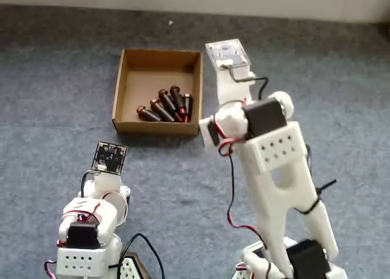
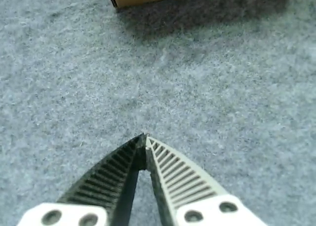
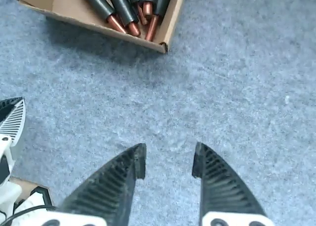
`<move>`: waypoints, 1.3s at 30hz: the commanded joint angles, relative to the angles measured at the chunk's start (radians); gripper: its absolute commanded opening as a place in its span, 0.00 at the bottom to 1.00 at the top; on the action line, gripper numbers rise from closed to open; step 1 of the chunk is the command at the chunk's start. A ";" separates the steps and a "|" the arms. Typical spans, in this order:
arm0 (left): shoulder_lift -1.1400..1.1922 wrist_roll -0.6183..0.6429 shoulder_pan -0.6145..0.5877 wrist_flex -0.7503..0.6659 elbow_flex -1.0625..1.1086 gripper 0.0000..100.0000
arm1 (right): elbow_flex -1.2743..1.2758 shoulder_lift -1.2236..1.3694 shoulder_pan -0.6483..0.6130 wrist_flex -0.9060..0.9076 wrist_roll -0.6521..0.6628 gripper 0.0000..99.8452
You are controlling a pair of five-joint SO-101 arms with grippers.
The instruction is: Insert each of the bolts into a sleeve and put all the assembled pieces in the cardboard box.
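Lying bunched together in the lower right part of the cardboard box (image 1: 155,77), the bolts (image 1: 166,105) each sit inside a dark sleeve, with reddish copper ends sticking out. The exact number is hard to tell, as they overlap. The box stands open in the upper middle of the high view on grey carpet (image 1: 55,108).

At the lower left of the high view, the left arm (image 1: 91,224) sits below the box and apart from it, its far end pointing up toward the box's lower left corner. The left gripper (image 2: 144,141) has its two ribbed fingers pressed together at the tips with nothing between them. It hangs over bare carpet, with a corner of the box a little way ahead.

From the lower right of the high view, the right arm (image 1: 274,163) stretches up to the upper middle, its far end just right of the box's right wall. The right gripper (image 3: 169,160) has its fingers spread apart and holds nothing. Carpet lies beneath it, and the box corner with the sleeved bolts is near.
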 commanded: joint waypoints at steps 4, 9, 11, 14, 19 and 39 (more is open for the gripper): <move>-0.005 -0.009 -0.004 0.003 0.021 0.01 | 0.237 -0.288 0.016 -0.019 -0.005 0.15; -0.005 -0.009 -0.004 0.003 0.021 0.01 | 0.426 -0.524 0.016 -0.044 -0.005 0.15; -0.005 -0.009 -0.004 0.003 0.021 0.01 | 0.490 -0.611 0.016 -0.044 -0.005 0.15; -0.005 -0.009 -0.004 0.003 0.021 0.01 | 0.578 -0.727 0.016 -0.048 -0.005 0.13; -0.005 -0.009 -0.004 0.003 0.021 0.01 | 0.665 -0.872 0.058 -0.085 0.040 0.03; -0.005 -0.009 -0.004 0.003 0.021 0.01 | 1.325 -1.245 0.291 -0.538 0.158 0.01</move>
